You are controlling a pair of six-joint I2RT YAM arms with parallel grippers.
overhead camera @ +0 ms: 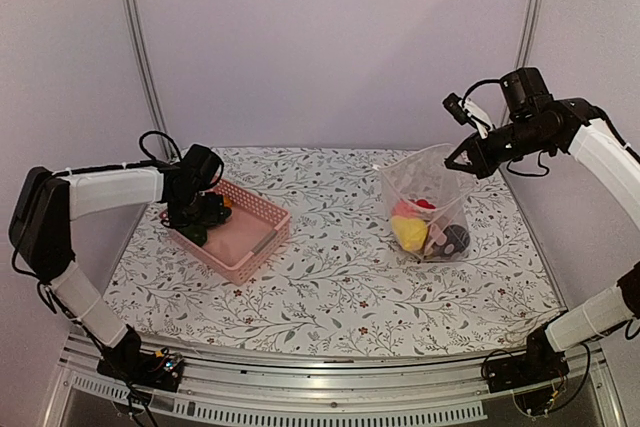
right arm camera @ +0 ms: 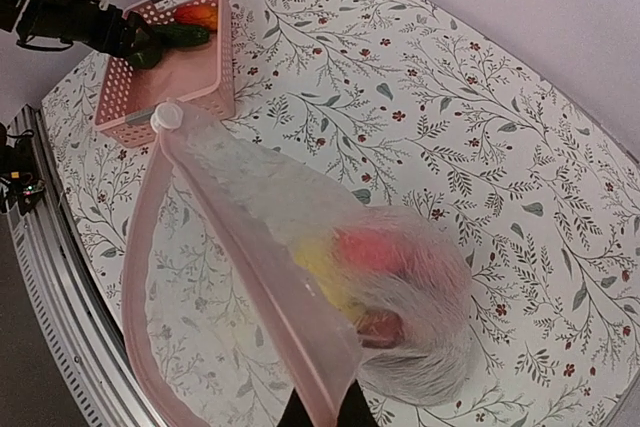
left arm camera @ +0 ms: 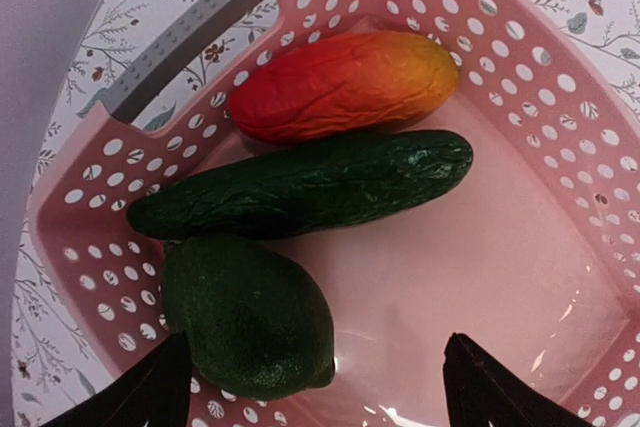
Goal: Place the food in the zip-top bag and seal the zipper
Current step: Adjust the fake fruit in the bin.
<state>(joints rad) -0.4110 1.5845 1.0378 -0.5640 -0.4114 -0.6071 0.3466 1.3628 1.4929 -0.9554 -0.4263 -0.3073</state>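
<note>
Two arms work at a flower-patterned table [overhead camera: 340,287]. The right gripper [overhead camera: 464,159] is pinched tight on the top edge of the zip-top bag [overhead camera: 425,197], holding that corner up while the bag's bottom rests on the table. In the top view the bag hangs at about 7 o'clock from the gripper. The right wrist view shows the dark fingertips [right arm camera: 322,412] closed on the pinkish zipper [right arm camera: 250,277], which runs away toward 11 o'clock. Several pieces of food already sit in the bag's lower end: a yellow piece [overhead camera: 408,232], a red piece [overhead camera: 425,204] and a dark round piece [overhead camera: 455,239].

Across the table, the left gripper [left arm camera: 320,387] hangs over the pink basket [left arm camera: 560,77], its jaws spread wide and gripping nothing. Three pieces lie in the basket. A rounded green piece [left arm camera: 245,312] lies just beside the left-hand finger, at about 10 o'clock from the gap. A dark green cucumber [left arm camera: 310,182] lies at 12 o'clock, with a red-orange piece [left arm camera: 345,82] beyond it.
</note>
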